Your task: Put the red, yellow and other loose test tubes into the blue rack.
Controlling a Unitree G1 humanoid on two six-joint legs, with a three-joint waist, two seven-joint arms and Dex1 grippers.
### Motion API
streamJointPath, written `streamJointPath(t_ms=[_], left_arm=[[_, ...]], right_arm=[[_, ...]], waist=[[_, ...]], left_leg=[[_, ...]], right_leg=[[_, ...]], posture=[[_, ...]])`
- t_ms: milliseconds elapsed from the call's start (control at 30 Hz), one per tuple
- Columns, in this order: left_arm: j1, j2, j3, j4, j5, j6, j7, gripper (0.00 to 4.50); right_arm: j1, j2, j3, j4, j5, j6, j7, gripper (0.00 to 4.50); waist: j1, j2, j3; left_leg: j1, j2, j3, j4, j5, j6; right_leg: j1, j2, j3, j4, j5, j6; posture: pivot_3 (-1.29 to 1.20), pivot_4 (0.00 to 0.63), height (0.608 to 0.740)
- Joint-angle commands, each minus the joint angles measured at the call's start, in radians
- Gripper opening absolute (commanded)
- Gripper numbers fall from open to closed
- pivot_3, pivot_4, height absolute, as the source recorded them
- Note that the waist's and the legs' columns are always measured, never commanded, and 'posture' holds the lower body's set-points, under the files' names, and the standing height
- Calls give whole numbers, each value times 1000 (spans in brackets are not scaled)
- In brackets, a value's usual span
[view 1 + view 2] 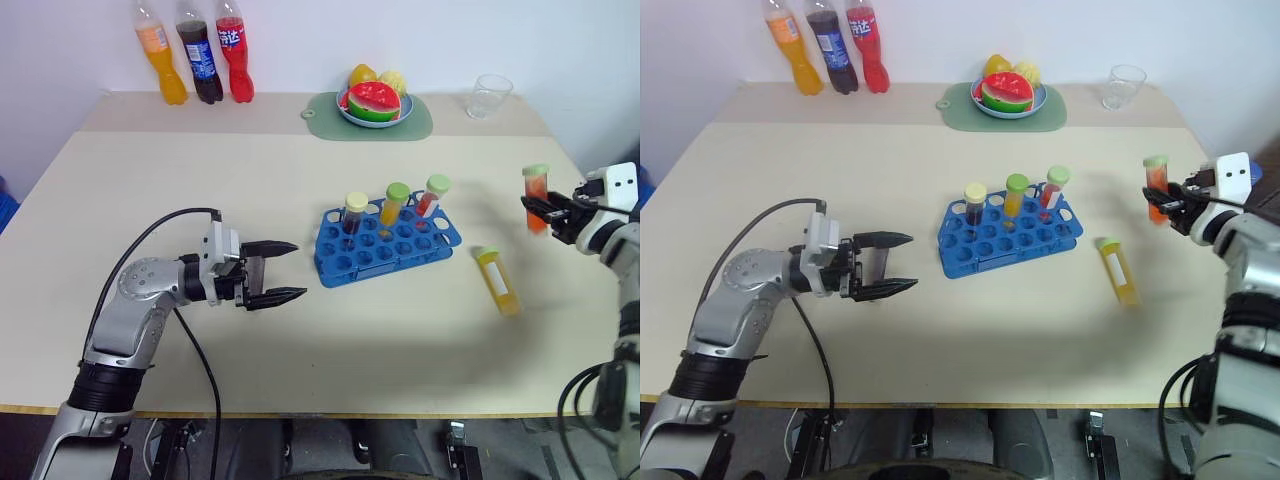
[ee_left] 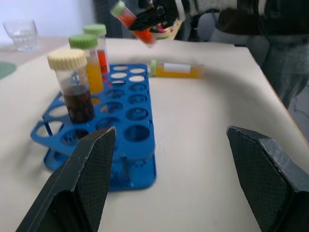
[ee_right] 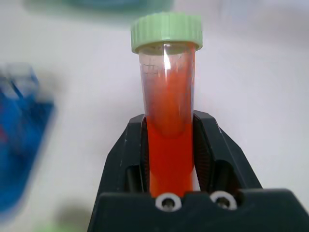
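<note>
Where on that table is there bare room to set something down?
Bare: the wide stretch between the bottles and the left claw, and the front strip below the rack. Crowded: the right side, where a yellow tube lies between the rack and the right claw gripping a red tube.

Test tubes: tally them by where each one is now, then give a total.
In the blue rack: 3
In the right gripper, the red tube: 1
Lying on the table, the yellow tube: 1
Total: 5
</note>
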Motion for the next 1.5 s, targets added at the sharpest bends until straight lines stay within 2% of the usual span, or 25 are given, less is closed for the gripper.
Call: streamJointPath(t_ms=[33,133,267,433,800,1500], left_arm=[[-42,-3,-9,31,7,-29,-29,3793],[-68,-11,-17,60,13,-39,-47,3793],[-89,-16,-19,87,18,-46,-63,3793],[-110,-20,-23,109,15,-46,-80,3793],[-95,-18,-14,97,15,-43,-63,3793],[-46,-9,-4,39,3,-29,-19,3793]], right_arm=[[104,105,-44,-258,34,-90,-129,754],[200,239,-17,-405,19,-165,-230,754],[261,360,13,-499,55,-253,-269,754],[243,438,45,-501,98,-324,-272,754],[248,496,162,-391,36,-443,-266,754],[267,500,188,-269,27,-534,-269,754]], waist=[[-1,0,0],[-3,1,0],[-6,1,0],[-5,1,0],[-5,1,0],[-6,1,0]], left_leg=[[0,0,0,0,0,0],[0,0,0,1,0,0],[0,0,0,1,0,0],[0,0,0,1,0,0],[1,0,0,1,0,0],[1,0,0,1,0,0]], right_leg=[[0,0,0,0,0,0],[0,0,0,1,0,0],[0,0,0,1,-1,-2],[0,0,0,1,-2,-3],[0,0,0,2,-2,-4],[0,0,0,2,-2,-4]], posture=[[0,150,740],[0,150,740],[0,150,740],[0,150,740],[0,150,740],[0,150,740]])
